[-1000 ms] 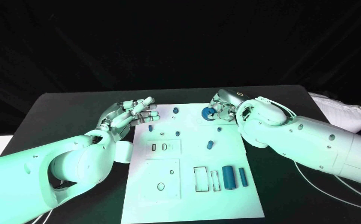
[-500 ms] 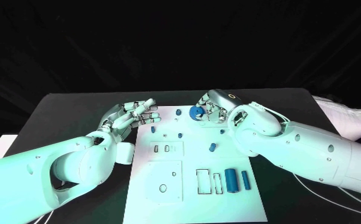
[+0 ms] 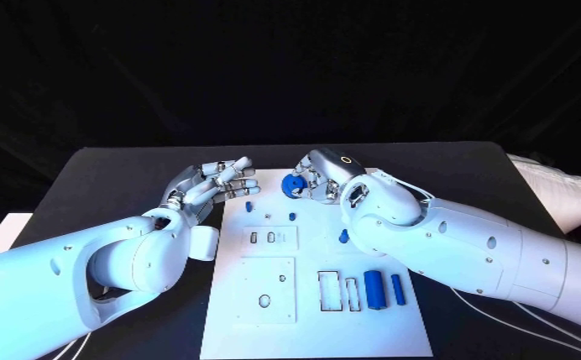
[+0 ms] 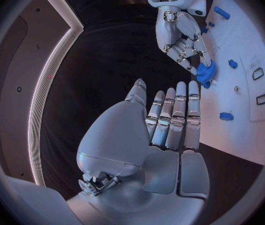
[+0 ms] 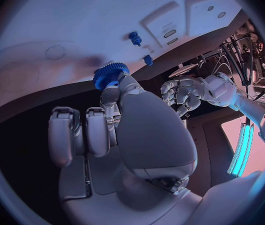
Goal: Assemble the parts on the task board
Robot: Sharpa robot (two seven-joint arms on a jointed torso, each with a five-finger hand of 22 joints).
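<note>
The white task board point(image 3: 273, 293) lies in the middle of the black table. My right hand point(image 3: 320, 177) hovers over its far end and pinches a blue gear point(image 3: 292, 185) in its fingertips; the right wrist view has the gear point(image 5: 110, 75) just above the board point(image 5: 76, 25). My left hand point(image 3: 213, 184) stands at the board's far left edge, fingers straight, holding nothing. In the left wrist view, the left hand point(image 4: 170, 125) faces the right hand point(image 4: 179, 35) and the gear point(image 4: 205, 72). Small blue pegs point(image 3: 248, 206) point(image 3: 288, 214) stand in the board near the gear.
Two blue cylinders point(image 3: 373, 286) point(image 3: 396, 289) lie beside rectangular slots at the board's near right. Another small blue piece point(image 3: 344, 235) sits by my right forearm. Black table point(image 3: 109, 184) surrounds the board.
My right hand has carried the blue gear leftward across the board's far end, toward the left hand. The left hand has stayed about where it was.
</note>
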